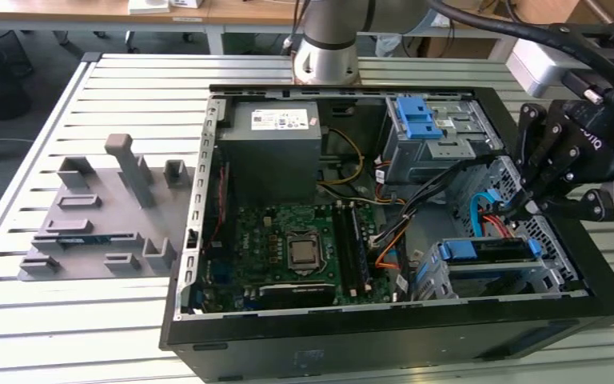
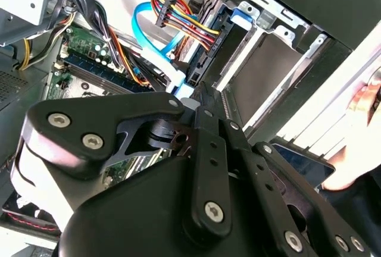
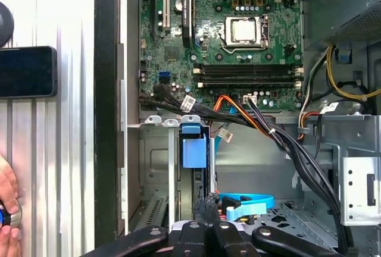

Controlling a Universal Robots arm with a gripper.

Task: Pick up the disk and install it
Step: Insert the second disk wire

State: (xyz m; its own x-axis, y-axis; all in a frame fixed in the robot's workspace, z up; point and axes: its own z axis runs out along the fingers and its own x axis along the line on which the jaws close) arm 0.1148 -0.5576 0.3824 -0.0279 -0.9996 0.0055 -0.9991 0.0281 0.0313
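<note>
Remote workstation, exterior view, reading from that view's left: a grey moulded fixture (image 1: 105, 216) sits on the slatted metal table (image 1: 29, 336), just beside the open computer case (image 1: 392, 340). Inside the case I see the grey power supply box (image 1: 275, 132) above the green motherboard (image 1: 285, 248). Further to the exterior view's right is the grey metal cage (image 1: 440, 132), with its blue latch on top.

The disk (image 1: 488, 252) lies low in the corner of the case nearest the camera on the exterior view's right. It is seated in a metal bay, and its blue bracket frames the end that shows. In the first wrist view the same blue bracket (image 3: 193, 150) stands edge-on in its slot, between the motherboard and the tool.

My arm's silver base (image 1: 334, 48) stands behind the case. The arm itself comes in from the exterior view's upper right and bends down over the case's side wall. It points the gripper (image 1: 517, 210) steeply down into the case, just above the disk's bay and apart from the disk. A blue ribbon cable (image 1: 488, 210) and a bundle of coloured wires (image 2: 178, 19) lie close by the tips.

In both wrist views the claw (image 3: 209, 202) looks drawn together, its tips meeting (image 2: 196, 93), and I can see nothing gripped between them.

In the second wrist view a person's hand (image 2: 357, 108) rests on the table outside the case.
</note>
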